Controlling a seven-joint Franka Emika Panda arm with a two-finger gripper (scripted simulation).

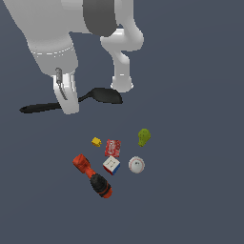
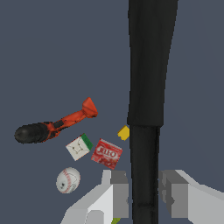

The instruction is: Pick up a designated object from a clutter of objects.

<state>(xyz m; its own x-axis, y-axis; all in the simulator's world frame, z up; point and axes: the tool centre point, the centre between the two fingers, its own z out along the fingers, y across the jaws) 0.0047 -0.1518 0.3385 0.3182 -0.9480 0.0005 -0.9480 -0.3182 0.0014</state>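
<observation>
The long black utensil (image 1: 102, 95) has a thin handle and a flat oval head, and it lies level across my gripper (image 1: 71, 106). In the wrist view the utensil (image 2: 148, 65) runs between my two grey fingers (image 2: 119, 192), and the gripper (image 2: 144, 196) is shut on its handle. It hangs well above the clutter, which looks small and far below. The utensil's handle end sticks out to the exterior view's left and its head to the right.
The clutter lies grouped on the dark floor: a red-black drill (image 1: 93, 176), a multicoloured cube (image 1: 111, 165), a red printed box (image 1: 113, 147), a yellow block (image 1: 96, 141), a green pear shape (image 1: 144, 137) and a white baseball (image 1: 136, 165). The robot's base (image 1: 122, 83) stands behind.
</observation>
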